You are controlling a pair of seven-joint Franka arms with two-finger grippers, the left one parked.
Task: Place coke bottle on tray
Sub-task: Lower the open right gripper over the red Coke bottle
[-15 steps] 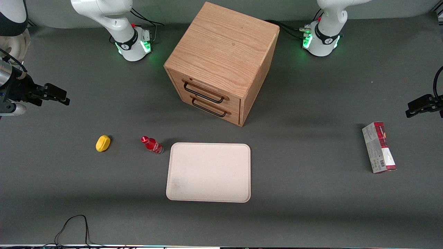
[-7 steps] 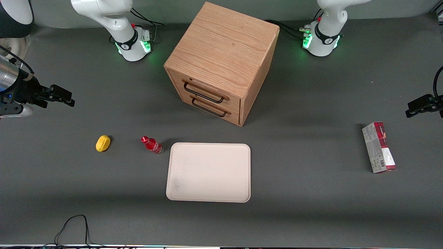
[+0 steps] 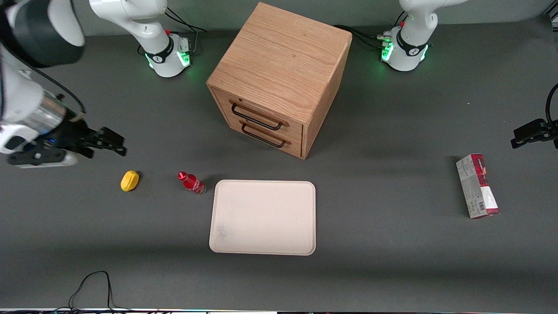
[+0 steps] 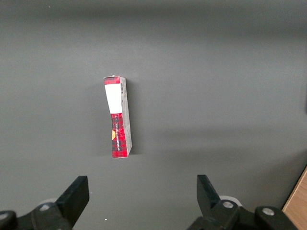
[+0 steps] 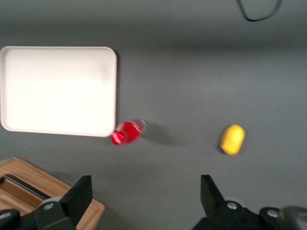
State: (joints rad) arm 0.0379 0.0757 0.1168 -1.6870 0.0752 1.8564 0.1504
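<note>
- The gripper (image 3: 114,145) hangs above the table (image 3: 392,261) at the working arm's end, its fingers (image 5: 76,194) spread wide apart with nothing between them
- The bottle (image 3: 191,182) stands on the table, well apart from the fingertips, toward the table's middle and nearer the front camera than they are; nothing touches it
- In the right wrist view the bottle (image 5: 125,132) shows ahead of the open fingers, closer to one finger than to the other, its red cap end pointing toward the camera
- The tray (image 3: 263,217) lies flat, with the bottle just beside one corner of it; whether the two touch cannot be told. The tray is farther from the fingers than the bottle is, and it carries nothing
- In the right wrist view the tray (image 5: 57,90) is a pale rectangle, with the bottle at its corner nearest the fingers
- A yellow object (image 3: 129,180) lies on the table near the fingertips and a little nearer the front camera than they are, closer to them than the bottle; in the right wrist view it (image 5: 232,139) sits ahead of the other finger, well apart from the bottle
- A wooden cabinet (image 3: 279,78) with two drawers stands farther from the front camera than the tray, both drawers closed
- A carton (image 3: 477,186) lies toward the parked arm's end, well apart from everything else
</note>
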